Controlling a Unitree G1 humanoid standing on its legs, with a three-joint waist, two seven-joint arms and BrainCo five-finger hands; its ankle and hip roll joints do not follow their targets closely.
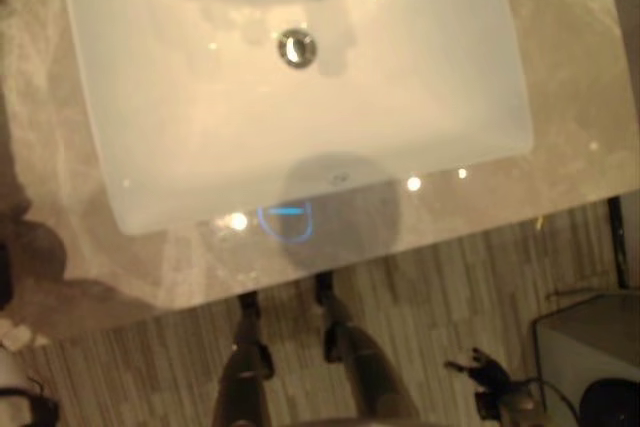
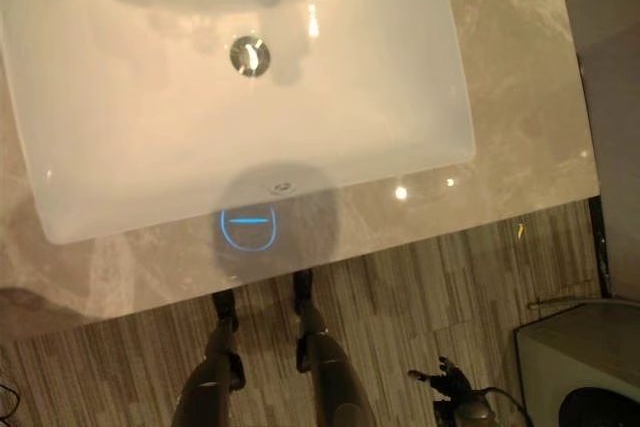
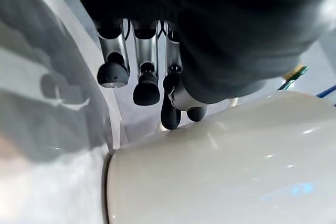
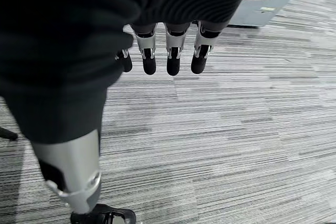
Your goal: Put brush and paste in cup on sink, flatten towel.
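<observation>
- Overhead, both eye views look straight down on a white rectangular sink (image 1: pixel 300 97) with a metal drain (image 1: pixel 297 48), set into a marbled beige counter (image 1: pixel 560 177).
- A blue glowing reflection (image 2: pixel 247 227) sits on the glossy counter at the sink's near edge, with small light glints beside it.
- Beyond the counter's near edge lies a striped grey carpet floor (image 2: pixel 450 287), and a grey-white box-like unit (image 2: pixel 575 367) stands at the lower right.
- Among the task's things I can place just the sink and the brush; paste, cup and towel I cannot make out anywhere on the counter.
- Only the eye views give the right hand (image 2: pixel 447 381) from above: it hangs low over the floor, well apart from the counter.
- Its own wrist view shows the right hand's fingers (image 4: pixel 173 59) straight and relaxed, pointing down at the carpet, holding nothing.
- The left wrist view alone brings in the left hand (image 3: pixel 147 77): fingers curled nearly shut, holding a thin brush, close beside a rounded glossy white surface (image 3: pixel 220 171) that I cannot identify.
</observation>
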